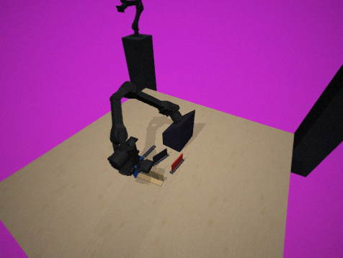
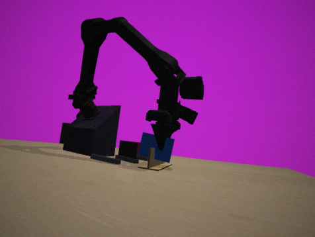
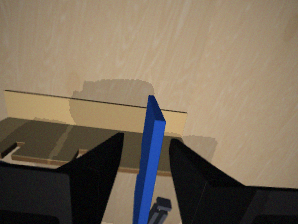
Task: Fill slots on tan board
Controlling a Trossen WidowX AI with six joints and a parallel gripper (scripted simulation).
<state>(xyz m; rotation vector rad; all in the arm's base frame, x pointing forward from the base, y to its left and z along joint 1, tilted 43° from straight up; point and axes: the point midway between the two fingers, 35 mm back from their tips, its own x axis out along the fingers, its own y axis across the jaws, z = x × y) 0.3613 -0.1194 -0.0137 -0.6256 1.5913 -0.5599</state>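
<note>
The blue board (image 1: 136, 174) (image 2: 167, 150) (image 3: 145, 180) stands crosswise at one end of the tan board (image 1: 151, 178) (image 2: 151, 159) (image 3: 45, 145). In the exterior view its top edge slopes slightly, and its bottom edge is above the tan base. How deep its notch sits in the slot is hidden. My gripper (image 2: 161, 147) (image 3: 147, 141) is open, its fingers on either side of the blue board with a gap on each side. Two open slots show at the left of the tan board in the wrist view. A black board (image 1: 160, 156) (image 2: 128, 149) and a red board (image 1: 177, 162) stand in holders.
An empty holder (image 1: 148, 152) (image 2: 106, 159) (image 3: 163, 204) lies beside the black board's holder. The dark, slanted arm base block (image 1: 179, 135) (image 2: 89, 136) stands behind the holders. A second arm (image 1: 137, 16) sits on a pillar beyond the table.
</note>
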